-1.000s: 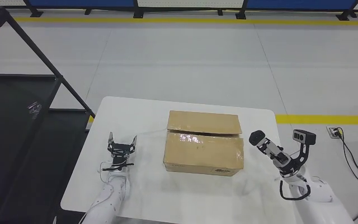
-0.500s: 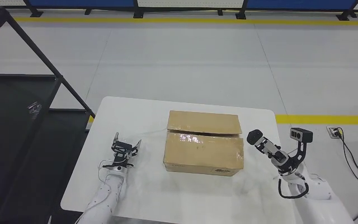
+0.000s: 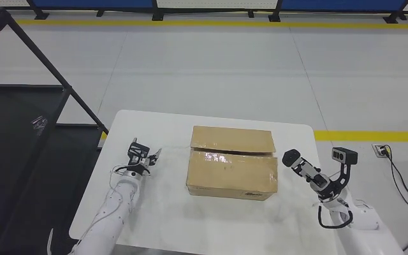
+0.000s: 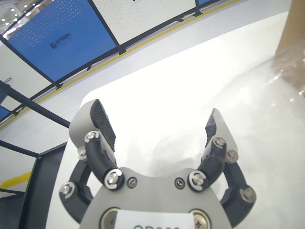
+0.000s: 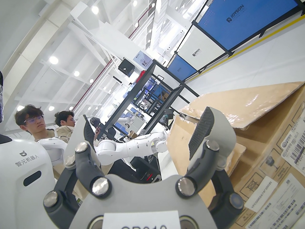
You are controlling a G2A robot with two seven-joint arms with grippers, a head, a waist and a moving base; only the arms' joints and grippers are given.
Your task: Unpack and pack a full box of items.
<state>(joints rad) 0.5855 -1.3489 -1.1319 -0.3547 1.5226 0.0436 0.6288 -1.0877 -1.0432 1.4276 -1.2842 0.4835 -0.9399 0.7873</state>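
Left gripper [image 4: 155,108] spread wide, holding nothing, low over tabletop [image 3: 159,210], left of cardboard box [image 3: 233,169] at tabletop centre. Right gripper [image 5: 146,114] likewise spread, empty, just right of box.

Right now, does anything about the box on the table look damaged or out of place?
Yes. The cardboard box is not shut flat: one top flap stands lifted at an angle, leaving a gap along its seam, and its free edge looks ragged and worn rather than cleanly cut.
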